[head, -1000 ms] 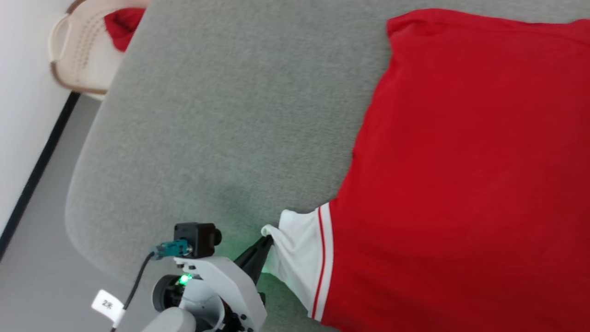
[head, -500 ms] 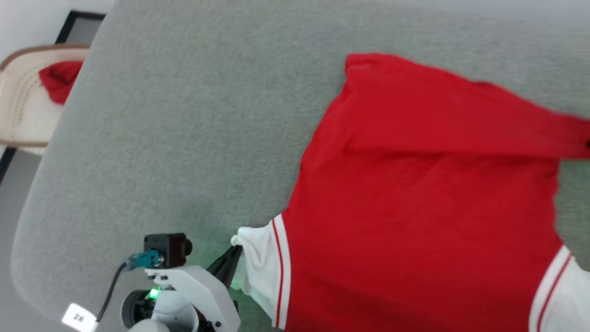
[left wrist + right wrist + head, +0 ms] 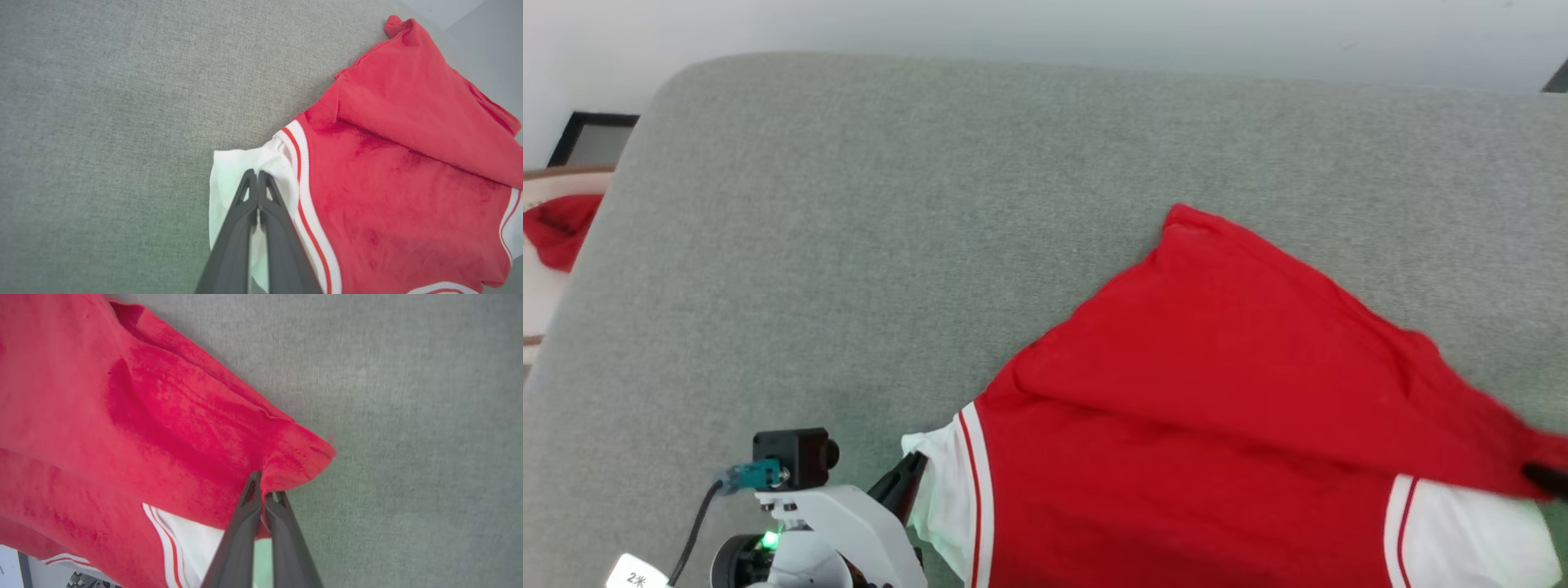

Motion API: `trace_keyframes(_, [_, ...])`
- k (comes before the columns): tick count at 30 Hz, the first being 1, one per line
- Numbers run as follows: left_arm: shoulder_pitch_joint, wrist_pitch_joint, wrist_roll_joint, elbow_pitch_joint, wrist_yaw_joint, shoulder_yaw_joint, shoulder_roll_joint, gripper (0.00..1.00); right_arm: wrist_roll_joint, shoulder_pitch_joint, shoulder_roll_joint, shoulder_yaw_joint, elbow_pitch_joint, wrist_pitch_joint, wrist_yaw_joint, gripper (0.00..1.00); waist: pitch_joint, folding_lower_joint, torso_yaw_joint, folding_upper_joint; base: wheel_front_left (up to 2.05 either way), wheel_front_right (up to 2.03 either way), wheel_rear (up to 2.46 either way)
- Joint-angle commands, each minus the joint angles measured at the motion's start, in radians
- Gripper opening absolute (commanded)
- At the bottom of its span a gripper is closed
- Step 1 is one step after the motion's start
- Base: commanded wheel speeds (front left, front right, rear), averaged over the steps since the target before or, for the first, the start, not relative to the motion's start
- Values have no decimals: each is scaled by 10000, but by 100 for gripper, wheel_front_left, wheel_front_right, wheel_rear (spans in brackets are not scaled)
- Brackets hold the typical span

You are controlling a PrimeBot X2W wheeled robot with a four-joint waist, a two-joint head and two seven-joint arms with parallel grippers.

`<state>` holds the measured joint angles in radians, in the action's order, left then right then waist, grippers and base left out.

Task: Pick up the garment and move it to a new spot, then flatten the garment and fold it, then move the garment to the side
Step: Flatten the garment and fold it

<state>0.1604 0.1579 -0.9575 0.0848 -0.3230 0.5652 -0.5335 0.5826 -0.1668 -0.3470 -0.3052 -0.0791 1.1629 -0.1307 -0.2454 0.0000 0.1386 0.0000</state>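
The garment (image 3: 1201,425) is bright red with white sleeves and striped trim, lying on the grey padded table (image 3: 866,245) at the lower right of the head view. Its far red edge is folded over toward me. My left gripper (image 3: 913,467) is shut on the white sleeve (image 3: 233,171) at the garment's left side. At the right edge of the head view my right gripper (image 3: 1547,478) pinches a red corner (image 3: 302,457) of the folded layer, jaws shut on the cloth.
A cream laundry basket (image 3: 539,294) with a plain red cloth (image 3: 556,233) stands off the table's left edge. Bare grey table surface stretches to the left of and behind the garment. A pale wall runs along the far side.
The head camera has swung right and up. The garment's far red edge has been drawn over the body toward the near right by the right gripper. The left gripper still holds the white sleeve.
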Motion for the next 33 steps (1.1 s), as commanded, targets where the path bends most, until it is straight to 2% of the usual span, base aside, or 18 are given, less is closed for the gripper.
trace_keyframes(1, [-75,12,-42,56,-47,-41,-52,0,-110,387,321,-175,-216,-61,-1,0,131,0,-177,0,0,0,0])
trace_keyframes(8, [-137,52,-94,152,-100,-78,-139,0,-492,1245,1193,-325,-427,-691,-1,0,202,0,-363,0,0,0,0])
trace_keyframes(9, [-145,59,-92,158,-108,-81,-151,0,-536,1305,1227,-290,-414,-750,-1,4,218,0,-379,0,0,0,0])
trace_keyframes(10, [-155,64,-93,166,-98,-82,-166,0,-576,1353,1271,-271,-415,-791,-1,32,236,0,-394,0,0,0,0])
trace_keyframes(11, [-169,66,-91,174,-108,-84,-181,0,-554,1362,1327,-277,-448,-876,-1,91,256,0,-410,0,0,0,0])
trace_keyframes(12, [-189,50,-95,185,-116,-88,-193,0,-567,1374,1371,-305,-470,-937,-1,100,274,0,-425,0,0,0,0])
trace_keyframes(18, [-255,48,-109,228,-151,-73,-233,0,-705,1598,1439,-352,-1002,-1079,-1,100,379,0,-462,0,0,0,0])
trace_keyframes(25, [-378,-15,-109,277,-192,-69,-248,0,-587,1703,1574,-351,-2636,-836,-1,100,436,0,-431,0,0,0,0])
trace_keyframes(29, [-319,-17,-78,286,-150,-4,-191,0,-498,1027,1336,124,-3397,-877,-1,100,406,0,-324,0,0,0,0])
trace_keyframes(33, [-147,12,13,230,-20,131,-88,0,-610,-136,834,905,-3222,-1322,-1,100,361,0,-65,0,0,0,0])
